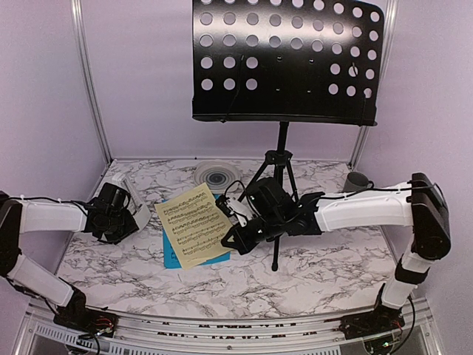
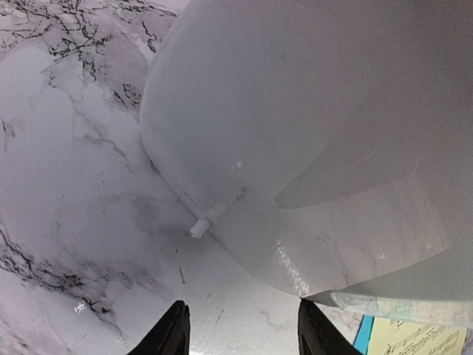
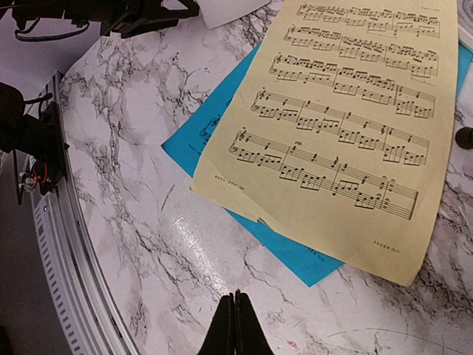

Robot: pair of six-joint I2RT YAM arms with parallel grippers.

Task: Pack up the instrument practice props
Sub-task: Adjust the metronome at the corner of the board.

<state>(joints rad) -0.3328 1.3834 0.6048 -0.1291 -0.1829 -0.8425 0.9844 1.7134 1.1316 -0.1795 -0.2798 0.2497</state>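
1. Lilac walls close in a white, grey-veined marble tabletop (image 1: 318, 274), glossy enough to throw back the lamps. Smooth as it is, flat things will likely slide on it rather than lift.
2. The black hole-punched music stand (image 1: 284, 59) rises at the back centre on its tripod legs (image 1: 277, 174). It looks stiff, top-heavy and tippy. The slim central post seems the safest place to take hold, since the wide desk offers no narrow edge.
3. The yellow sheet-music page (image 1: 196, 225) lies slantwise over the blue page (image 1: 171, 255), left of the tripod. Both are light, limp and flat to the surface. A raised corner or overhanging edge is probably the best purchase.
4. The small white pyramid metronome (image 1: 138, 214) sits at the left. It looks rigid, smooth-sided and tapering, so a grip low on its body should slip least.
5. The left hand (image 2: 242, 333) is right against the metronome, its fingers apart with nothing between the tips.
6. The right hand (image 3: 234, 325) hangs low over bare marble beside the pages' near corner, pressed fully closed and empty.
7. A dark mug (image 1: 357, 180) stands at the back right, well apart.
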